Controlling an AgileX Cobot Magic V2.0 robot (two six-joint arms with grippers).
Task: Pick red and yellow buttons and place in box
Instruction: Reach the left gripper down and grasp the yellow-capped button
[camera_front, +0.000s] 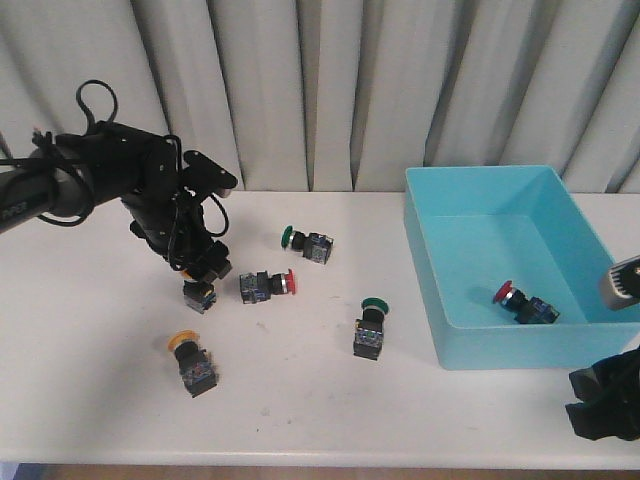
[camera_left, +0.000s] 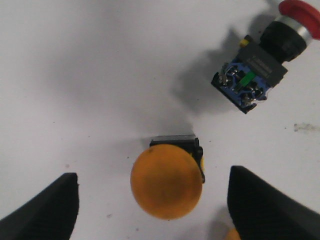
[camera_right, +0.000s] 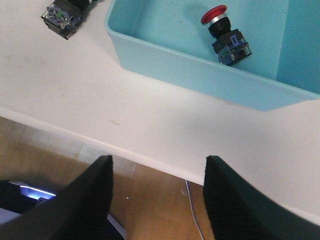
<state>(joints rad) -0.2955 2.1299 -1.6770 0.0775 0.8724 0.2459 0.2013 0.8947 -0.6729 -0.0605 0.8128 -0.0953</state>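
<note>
A yellow button (camera_front: 199, 293) stands cap-up on the white table, and my left gripper (camera_front: 204, 266) hovers right over it. In the left wrist view its yellow cap (camera_left: 166, 181) lies between my open left gripper (camera_left: 152, 175), with a gap on each side. A red button (camera_front: 269, 285) lies on its side just to the right, and it also shows in the left wrist view (camera_left: 265, 55). A second yellow button (camera_front: 190, 362) lies on its side nearer the front. The turquoise box (camera_front: 430, 290) at the right holds one red button (camera_front: 525, 303). My right gripper (camera_right: 157, 200) is open and empty, past the table's front edge.
Two green-capped buttons (camera_front: 308, 241) (camera_front: 371, 328) lie in the middle of the table between the left arm and the box. The box wall (camera_right: 200, 75) faces the right wrist camera. A curtain hangs behind the table. My right arm (camera_front: 605, 400) sits at the front right corner.
</note>
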